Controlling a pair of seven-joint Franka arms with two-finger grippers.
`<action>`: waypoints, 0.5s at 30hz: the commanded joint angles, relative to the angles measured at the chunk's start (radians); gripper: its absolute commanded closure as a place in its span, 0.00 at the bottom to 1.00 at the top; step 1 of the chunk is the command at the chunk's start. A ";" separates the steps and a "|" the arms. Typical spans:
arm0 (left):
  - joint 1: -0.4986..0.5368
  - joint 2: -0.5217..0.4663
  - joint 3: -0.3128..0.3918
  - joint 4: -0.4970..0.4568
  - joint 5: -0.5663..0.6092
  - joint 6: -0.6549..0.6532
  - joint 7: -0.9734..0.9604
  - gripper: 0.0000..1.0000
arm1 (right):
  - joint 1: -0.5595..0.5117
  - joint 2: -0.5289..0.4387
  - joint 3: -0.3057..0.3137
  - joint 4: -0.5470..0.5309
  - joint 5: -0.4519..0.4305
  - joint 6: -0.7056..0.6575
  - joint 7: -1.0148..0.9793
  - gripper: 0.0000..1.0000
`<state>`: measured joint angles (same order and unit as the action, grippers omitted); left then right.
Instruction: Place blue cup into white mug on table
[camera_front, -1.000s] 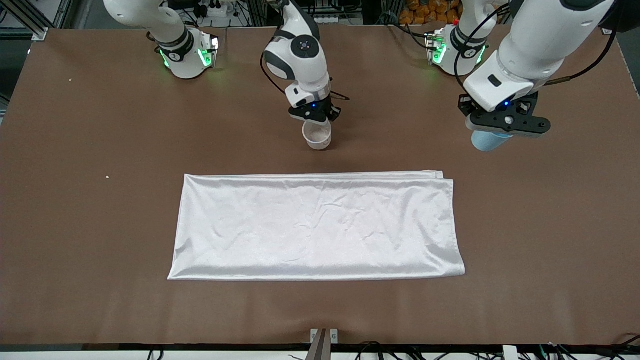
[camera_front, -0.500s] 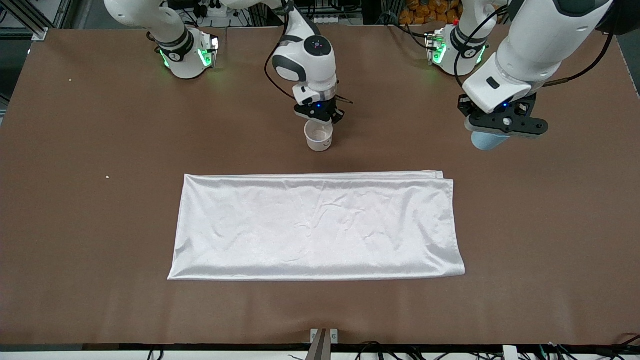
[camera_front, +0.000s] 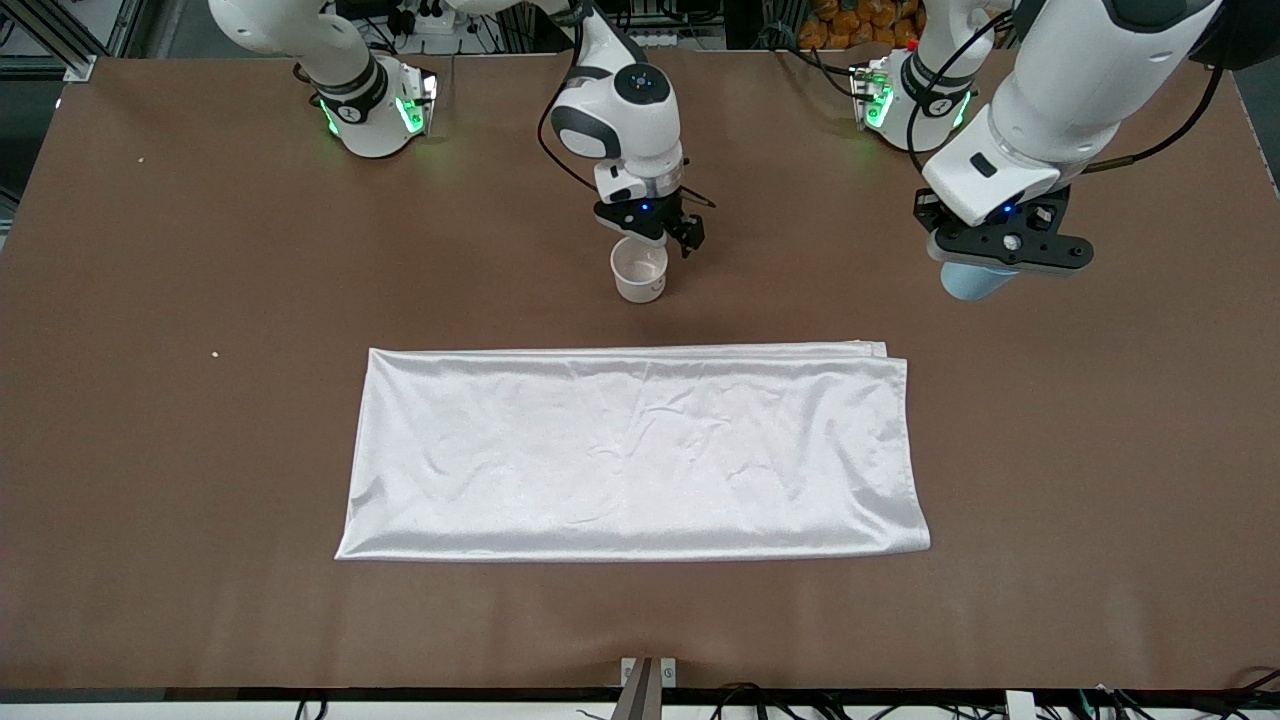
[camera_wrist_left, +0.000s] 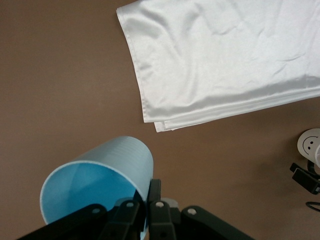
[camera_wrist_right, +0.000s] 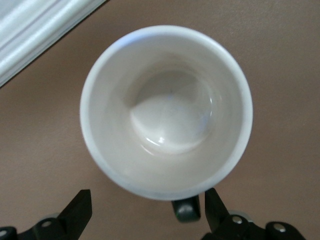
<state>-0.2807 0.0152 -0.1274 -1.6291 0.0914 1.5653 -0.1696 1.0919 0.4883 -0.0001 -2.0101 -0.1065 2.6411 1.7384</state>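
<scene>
brown table (camera_front: 150, 400), white cloth (camera_front: 630, 450), white mug (camera_front: 639, 272)

blue cup (camera_wrist_left: 100, 172): bright blue inside, pale blue outside | white mug (camera_front: 639, 271): white | table (camera_front: 200, 400): brown

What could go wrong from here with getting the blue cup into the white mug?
1. The right gripper hangs open just above the white mug; the left gripper, bringing the blue cup, could collide with it.
2. The blue cup is only slightly narrower than the mug, so a tilted or off-centre drop could catch the rim and tip the mug, which stands unheld on the table.
</scene>
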 joint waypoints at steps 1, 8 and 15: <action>0.002 -0.011 -0.006 0.002 -0.004 -0.008 -0.005 1.00 | 0.013 -0.031 -0.008 0.016 -0.028 -0.059 0.040 0.00; 0.002 -0.011 -0.006 0.002 -0.004 -0.008 0.001 1.00 | 0.011 -0.054 -0.008 0.051 -0.028 -0.156 0.027 0.00; 0.002 -0.011 -0.006 0.003 -0.004 -0.008 0.002 1.00 | 0.002 -0.083 -0.011 0.051 -0.028 -0.180 -0.029 0.00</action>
<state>-0.2827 0.0152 -0.1289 -1.6291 0.0914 1.5653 -0.1696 1.0953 0.4437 -0.0031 -1.9491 -0.1121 2.4936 1.7345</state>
